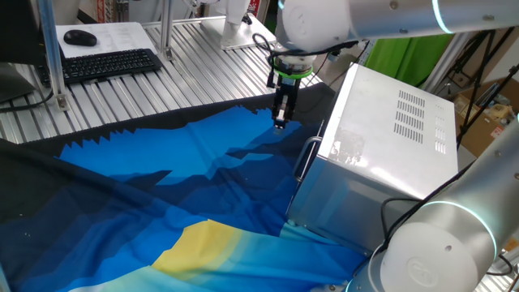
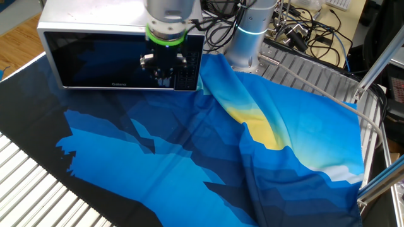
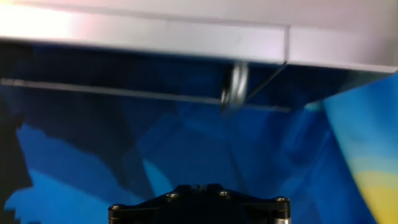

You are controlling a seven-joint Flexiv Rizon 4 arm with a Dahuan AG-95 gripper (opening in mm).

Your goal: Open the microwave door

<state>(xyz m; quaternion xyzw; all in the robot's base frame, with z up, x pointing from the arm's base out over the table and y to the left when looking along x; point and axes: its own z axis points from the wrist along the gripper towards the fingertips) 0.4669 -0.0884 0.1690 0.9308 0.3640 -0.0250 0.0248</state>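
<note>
In one fixed view we see a blue and yellow cloth (image 1: 162, 195) spread over a slatted metal table (image 1: 203, 73), with a keyboard (image 1: 109, 63) and mouse (image 1: 79, 37) far to the left of the microwave (image 1: 381, 146). The gripper (image 1: 280, 122) points down just beside the microwave's front corner, near the bar handle (image 1: 306, 158); its fingers look pressed together.

In the other fixed view, the gripper (image 2: 163, 75) hangs in front of the microwave door (image 2: 101, 60), which sits shut.

In the hand view, the handle (image 3: 235, 87) stands out below the microwave's silver edge.
</note>
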